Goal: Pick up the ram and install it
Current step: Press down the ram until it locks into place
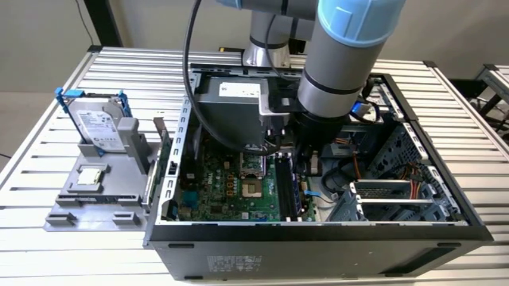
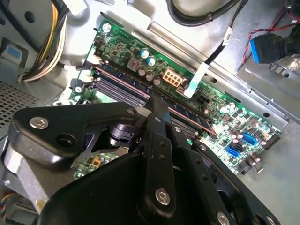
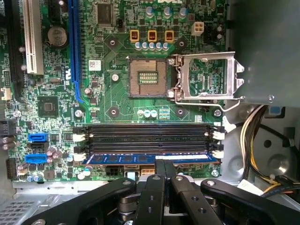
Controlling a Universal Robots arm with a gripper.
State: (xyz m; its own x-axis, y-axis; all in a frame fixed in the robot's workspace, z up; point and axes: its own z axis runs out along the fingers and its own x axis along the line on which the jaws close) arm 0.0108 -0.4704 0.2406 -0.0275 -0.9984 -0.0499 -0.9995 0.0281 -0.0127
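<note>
The robot arm reaches down into the open computer case (image 1: 445,229), which lies on its side on a ribbed metal table (image 1: 47,143). The side is off, so the arm can get at the green motherboard (image 1: 230,193) inside.

In the first wrist view, the ram (image 3: 147,158) is a long, thin, flat stick with a blue-looking edge and small dark chips in a row. It sits in the last of the black slots (image 3: 147,138), the one closest to the claw. The other slots beside it are bare, long and dark, with white clips at their ends.

The claw (image 3: 164,165) is pinched narrow, its two black fingers close together on the middle of the ram's top edge. I think it holds the middle so the stick goes down level at both ends. I cannot tell if the stick is clicked all the way in.

The claw is smooth black metal with round silver screws. Past the slots is the square processor socket (image 3: 147,78) with its shiny metal lid swung open.

At the exterior view's left, outside the case, a silver hard drive (image 1: 99,125) in a blue frame stands in a grey holder (image 1: 87,208), and a small square chip (image 1: 90,176) lies flat there too.
</note>
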